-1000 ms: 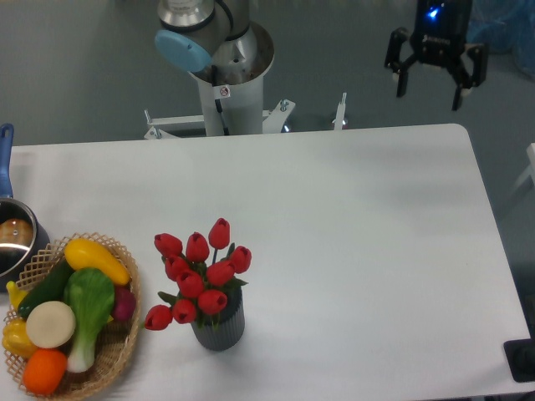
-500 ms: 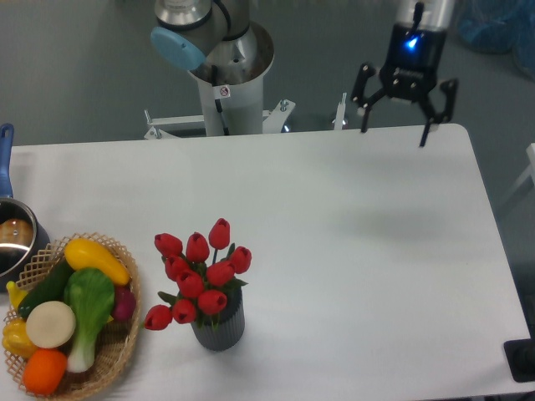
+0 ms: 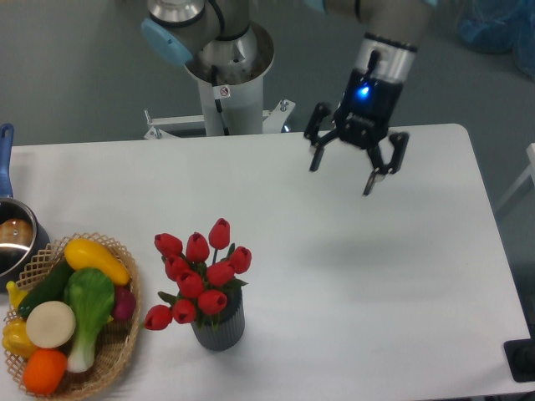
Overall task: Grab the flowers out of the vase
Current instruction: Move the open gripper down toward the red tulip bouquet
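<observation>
The flowers [image 3: 199,276], a bunch of red tulip buds with green leaves, stand in the dark grey ribbed vase [image 3: 219,328] near the table's front left. My gripper [image 3: 342,175] hangs open and empty above the table's back middle, well to the upper right of the flowers. Its two dark fingers [image 3: 373,178] are spread wide apart and point down.
A wicker basket [image 3: 117,355] with several vegetables sits left of the vase. A pot [image 3: 12,238] stands at the left edge. The robot base [image 3: 230,79] rises behind the table's back edge. A dark object [image 3: 522,361] is at the front right corner.
My gripper has moved left and down, from beyond the table's back right corner to over the table's back middle, toward the flowers. It stays open. The flowers and vase have not moved.
</observation>
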{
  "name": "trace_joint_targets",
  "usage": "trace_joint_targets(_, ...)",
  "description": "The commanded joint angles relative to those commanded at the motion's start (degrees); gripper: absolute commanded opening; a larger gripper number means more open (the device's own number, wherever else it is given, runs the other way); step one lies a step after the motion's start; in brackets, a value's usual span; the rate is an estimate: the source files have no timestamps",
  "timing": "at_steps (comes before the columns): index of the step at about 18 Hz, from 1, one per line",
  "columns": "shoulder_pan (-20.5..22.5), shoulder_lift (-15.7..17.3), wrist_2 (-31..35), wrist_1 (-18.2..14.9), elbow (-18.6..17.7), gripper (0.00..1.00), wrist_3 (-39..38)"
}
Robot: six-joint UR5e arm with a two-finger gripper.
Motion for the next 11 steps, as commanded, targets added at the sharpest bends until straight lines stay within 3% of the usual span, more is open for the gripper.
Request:
trace_joint_targets(4, -1.1, -3.2, -8.2, 0.7, 0.9, 1.0, 0.8)
trace_joint_targets(11, -4.7, -8.5, -9.7, 0.9, 1.1, 1.0, 4.2)
